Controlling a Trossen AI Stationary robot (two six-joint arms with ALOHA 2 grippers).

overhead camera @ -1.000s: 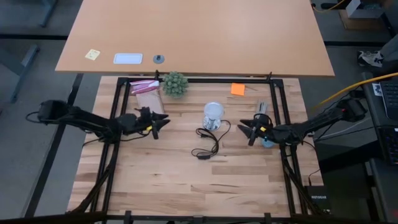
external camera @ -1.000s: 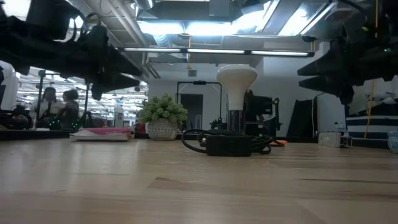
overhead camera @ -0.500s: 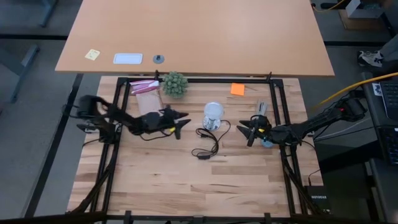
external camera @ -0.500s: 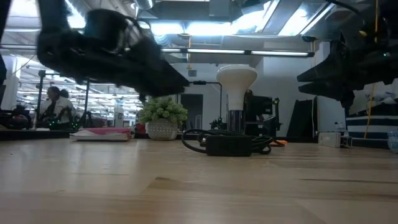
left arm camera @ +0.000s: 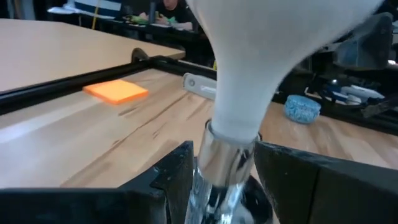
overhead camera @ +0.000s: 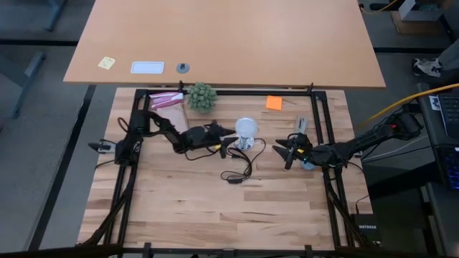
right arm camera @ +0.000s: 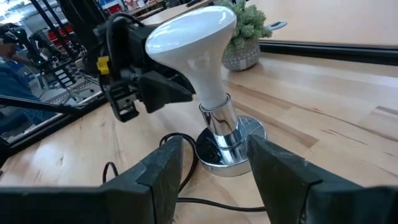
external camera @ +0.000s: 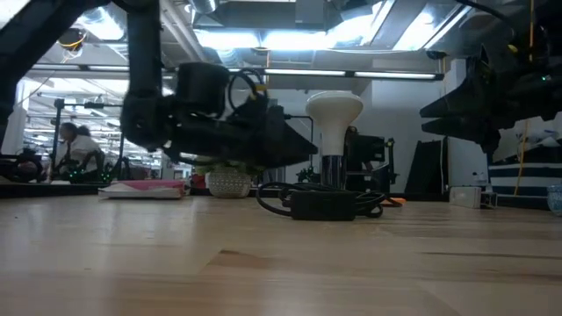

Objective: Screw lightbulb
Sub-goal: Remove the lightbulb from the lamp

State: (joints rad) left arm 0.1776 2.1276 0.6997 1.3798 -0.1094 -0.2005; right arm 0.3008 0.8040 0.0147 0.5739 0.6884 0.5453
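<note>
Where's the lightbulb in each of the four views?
High view: lightbulb at centre, just beyond the cord.
Low view: lightbulb right of centre, upright.
Left wrist view: lightbulb fills the top, metal neck between the fingers.
Right wrist view: lightbulb at centre, standing in the socket.
Shared landmark: the plant, in the high, low and right wrist views.

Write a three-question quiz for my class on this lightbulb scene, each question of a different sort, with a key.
1. True or false: the lightbulb lies flat on the table.
2. Which gripper is nearest the bulb? A) left B) right
3. Fill in: the orange sticky note lies beside the ______ frame.

Key:
1. False; it stands upright in the silver socket.
2. A; the left gripper has its fingertips just short of the bulb's base, while the right gripper waits apart.
3. black.
</note>
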